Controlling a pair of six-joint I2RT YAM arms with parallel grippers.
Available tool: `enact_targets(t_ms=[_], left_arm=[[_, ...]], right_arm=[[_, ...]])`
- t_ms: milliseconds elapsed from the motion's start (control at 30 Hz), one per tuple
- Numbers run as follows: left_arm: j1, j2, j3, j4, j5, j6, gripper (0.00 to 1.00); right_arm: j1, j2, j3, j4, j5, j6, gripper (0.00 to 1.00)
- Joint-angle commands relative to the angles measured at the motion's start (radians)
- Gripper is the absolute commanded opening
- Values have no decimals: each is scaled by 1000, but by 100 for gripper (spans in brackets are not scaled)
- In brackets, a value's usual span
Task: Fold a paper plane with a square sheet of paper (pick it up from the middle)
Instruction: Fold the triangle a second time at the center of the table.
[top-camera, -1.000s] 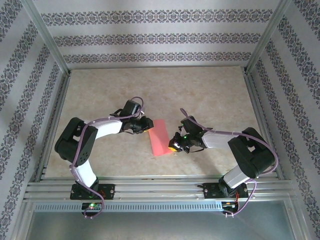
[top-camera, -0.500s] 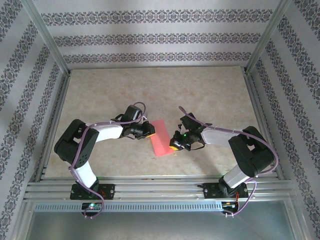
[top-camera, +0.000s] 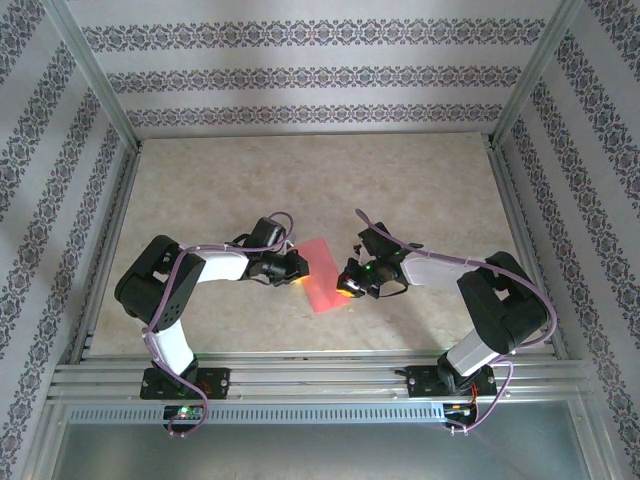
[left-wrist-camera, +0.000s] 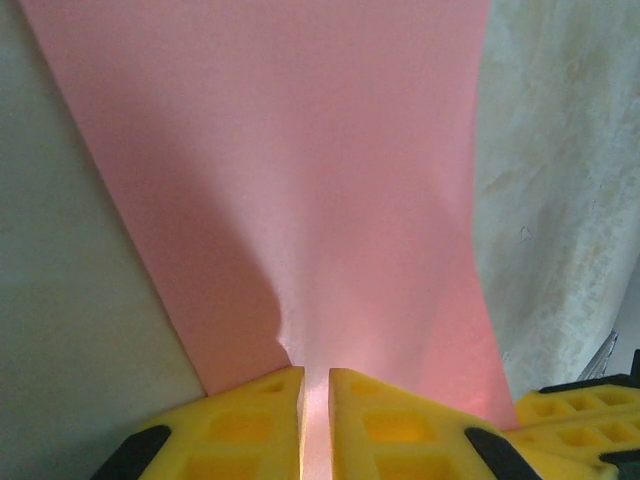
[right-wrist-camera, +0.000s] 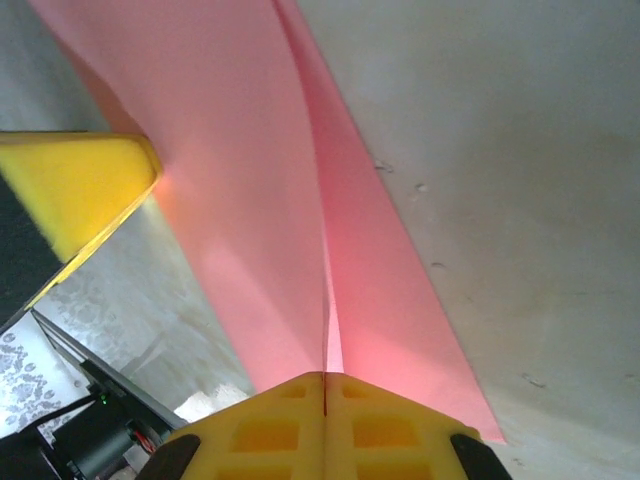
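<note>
- In the top external view, the pink sheet of paper (top-camera: 320, 278) is sitting near the middle of the surface (top-camera: 400, 180), a little toward the near edge. It is showing as a narrow strip running from far to near and leaning slightly right. The left end effector (top-camera: 298, 274) is meeting its left long edge. The right end effector (top-camera: 346, 290) is meeting its right long edge, closer to the near end, so the sheet is lying between the two. From up here the jaws are too small to read, and I cannot tell whether the sheet is clear of the surface.
- In the left wrist view, the left end effector (left-wrist-camera: 316, 375) is closing on the nearest edge of the sheet (left-wrist-camera: 300, 150). Only a thin slit is showing between its yellow fingers (left-wrist-camera: 240, 420), and pink paper is running into that slit. The sheet is spreading away from the fingertips up the frame and buckling slightly just ahead of them. Pale surface (left-wrist-camera: 560, 200) is showing on the right.
- In the right wrist view, the right end effector (right-wrist-camera: 325, 378) is clamping the sheet (right-wrist-camera: 260, 200) with its jaws pressed fully together. A crease is running from their seam up the frame, with a pink panel sloping off on each side. A yellow finger (right-wrist-camera: 75, 185) of the left end effector is touching the sheet's left edge.
</note>
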Motion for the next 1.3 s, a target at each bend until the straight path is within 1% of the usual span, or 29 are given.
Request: enact_targets(t_ms=[0, 200, 367, 733, 1267], left_arm=[[-16, 32, 16, -49, -40, 20, 16], [-17, 41, 24, -78, -54, 34, 15], [-17, 44, 28, -87, -60, 39, 15], [-16, 43, 40, -108, -70, 48, 15], [-17, 49, 40, -122, -81, 46, 14]], right_arm=[[17, -2, 38, 18, -41, -31, 3], [25, 24, 67, 61, -71, -35, 4], [38, 76, 94, 127, -77, -4, 4], [69, 167, 130, 187, -16, 26, 4], [84, 224, 137, 221, 27, 60, 3]])
